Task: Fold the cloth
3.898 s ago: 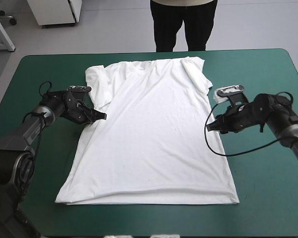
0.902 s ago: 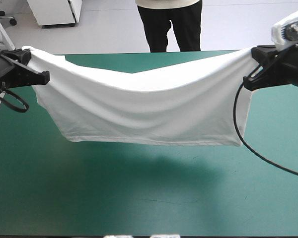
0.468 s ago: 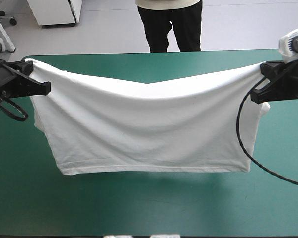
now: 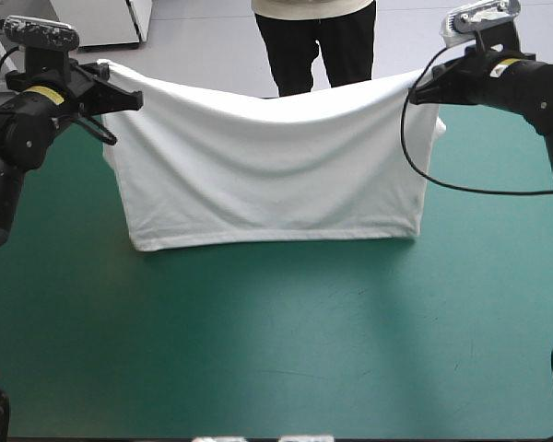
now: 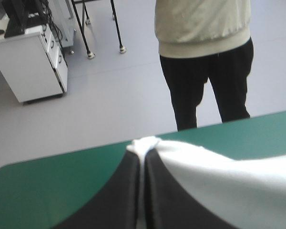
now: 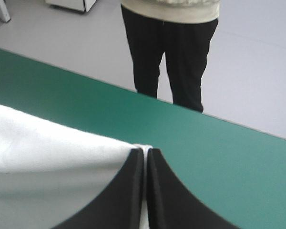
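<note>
The white T-shirt (image 4: 272, 175) hangs in the air as a wide sheet, stretched between both grippers over the far half of the table. Its lower hem sits just above or on the teal-green cover (image 4: 276, 341); I cannot tell which. My left gripper (image 4: 129, 99) is shut on the T-shirt's upper left corner, and a pinch of white cloth (image 5: 144, 145) shows at its fingertips. My right gripper (image 4: 422, 90) is shut on the upper right corner, the T-shirt (image 6: 47, 157) spreading away beside its black fingers (image 6: 155, 191).
The near half of the teal-green table lies bare below the hanging T-shirt. The table's far edge (image 6: 219, 121) runs just beyond both grippers.
Earlier the T-shirt lay flat on the table. Both grippers took hold of it and lifted it. Since just before, they have moved toward the far edge and closer together, carrying it along.
</note>
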Controlling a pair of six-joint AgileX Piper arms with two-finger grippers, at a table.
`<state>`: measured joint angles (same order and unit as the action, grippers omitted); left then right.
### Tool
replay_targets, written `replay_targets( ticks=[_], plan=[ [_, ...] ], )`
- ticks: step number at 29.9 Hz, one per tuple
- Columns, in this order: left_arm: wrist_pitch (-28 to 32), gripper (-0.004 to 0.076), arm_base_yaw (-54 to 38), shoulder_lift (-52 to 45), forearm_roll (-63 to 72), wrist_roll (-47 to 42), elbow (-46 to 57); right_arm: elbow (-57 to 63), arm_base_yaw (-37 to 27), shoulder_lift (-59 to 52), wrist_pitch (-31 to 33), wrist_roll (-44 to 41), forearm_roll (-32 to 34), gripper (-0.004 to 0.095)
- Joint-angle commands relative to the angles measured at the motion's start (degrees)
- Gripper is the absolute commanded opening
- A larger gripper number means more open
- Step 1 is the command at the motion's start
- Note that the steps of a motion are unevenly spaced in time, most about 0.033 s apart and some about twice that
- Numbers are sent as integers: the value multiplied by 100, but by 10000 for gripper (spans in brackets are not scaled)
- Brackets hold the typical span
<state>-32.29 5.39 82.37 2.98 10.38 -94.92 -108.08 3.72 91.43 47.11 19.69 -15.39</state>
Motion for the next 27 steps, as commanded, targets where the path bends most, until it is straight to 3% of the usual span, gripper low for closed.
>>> replay_targets(
  ticks=[1, 5, 8, 10, 14, 18, 27],
  plan=[
    [1297, -9, 19, 189, 14, -27, -516, -726, -94, 104, -1122, 68, -260, -18],
    [1626, -9, 19, 548, 14, -27, -1001, -1478, -94, 467, -1134, 97, -400, -17],
    [1532, -9, 19, 781, 14, -27, -1322, -1766, -94, 663, -868, 154, -510, -17],
    [1272, -9, 19, 907, 14, -27, -1340, -1770, -94, 776, -556, 154, -510, -17],
    [186, -9, 19, 1275, 14, -72, -1308, -1443, -94, 1124, 168, 377, -510, -17],
    [-562, -9, 19, 1653, 112, -215, -941, -685, -94, 1314, 252, 391, -589, -17],
    [-1105, -9, 19, 1569, 652, 20, 373, 1022, -94, 1001, 451, 537, -759, -17]
  ],
)
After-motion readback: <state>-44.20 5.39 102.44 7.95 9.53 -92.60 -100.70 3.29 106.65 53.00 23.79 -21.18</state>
